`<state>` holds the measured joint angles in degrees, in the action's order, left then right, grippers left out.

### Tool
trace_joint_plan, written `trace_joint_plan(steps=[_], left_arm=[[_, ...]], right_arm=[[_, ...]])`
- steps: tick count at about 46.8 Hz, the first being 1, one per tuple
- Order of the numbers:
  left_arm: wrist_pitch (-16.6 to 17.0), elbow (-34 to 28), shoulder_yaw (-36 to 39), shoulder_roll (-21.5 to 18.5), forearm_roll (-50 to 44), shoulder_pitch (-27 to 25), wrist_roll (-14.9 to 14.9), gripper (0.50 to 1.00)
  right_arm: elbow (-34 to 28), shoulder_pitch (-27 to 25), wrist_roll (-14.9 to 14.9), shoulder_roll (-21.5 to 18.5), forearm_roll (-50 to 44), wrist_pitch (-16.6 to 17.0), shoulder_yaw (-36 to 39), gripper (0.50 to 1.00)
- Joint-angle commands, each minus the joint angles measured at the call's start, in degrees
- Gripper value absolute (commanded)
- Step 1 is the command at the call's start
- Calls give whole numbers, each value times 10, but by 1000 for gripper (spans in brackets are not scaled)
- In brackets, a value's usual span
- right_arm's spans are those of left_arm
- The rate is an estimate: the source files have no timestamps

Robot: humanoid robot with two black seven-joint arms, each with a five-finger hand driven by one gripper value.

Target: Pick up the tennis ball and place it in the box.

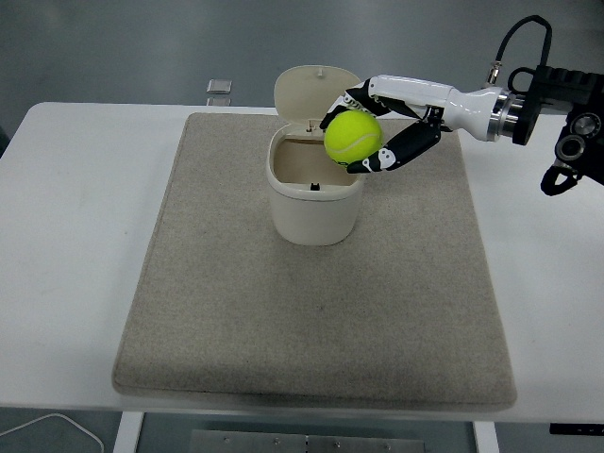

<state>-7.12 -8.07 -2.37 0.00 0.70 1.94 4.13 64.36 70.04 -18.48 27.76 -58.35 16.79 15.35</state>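
A yellow-green tennis ball [353, 136] is held in my right hand [370, 130], whose black and white fingers wrap it from behind and below. The hand holds the ball just above the right rim of a cream box [312, 209] with its hinged lid [307, 92] standing open at the back. The box stands on a beige mat [311, 311]. The right arm reaches in from the right edge. My left arm does not show.
The mat covers most of the white table [75, 236]. A small grey square object [219, 87] is beyond the table's far edge behind the mat, left of the box. A white cable [57, 429] runs below the near left edge.
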Motion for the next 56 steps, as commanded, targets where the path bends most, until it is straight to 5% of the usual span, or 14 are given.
trace_joint_plan(steps=[1, 18, 35, 40, 51, 56], left_arm=[[0, 0, 0, 0, 0, 0, 0, 996], [0, 0, 0, 0, 0, 0, 0, 996], [0, 0, 0, 0, 0, 0, 0, 996], [0, 0, 0, 0, 0, 0, 0, 996], [0, 0, 0, 0, 0, 0, 0, 996], [0, 0, 0, 0, 0, 0, 0, 996]], right_arm=[[-8, 0, 1, -12, 0, -7, -3, 688], [-20, -3, 2, -29, 0, -25, -4, 823], [-17, -6, 1, -25, 1, -21, -15, 860], [-10, -2, 1, -13, 9, 9, -15, 866], [-7, 20, 2, 48, 97, 179, -5, 866], [-7, 22, 2, 70, 102, 182, -6, 866]])
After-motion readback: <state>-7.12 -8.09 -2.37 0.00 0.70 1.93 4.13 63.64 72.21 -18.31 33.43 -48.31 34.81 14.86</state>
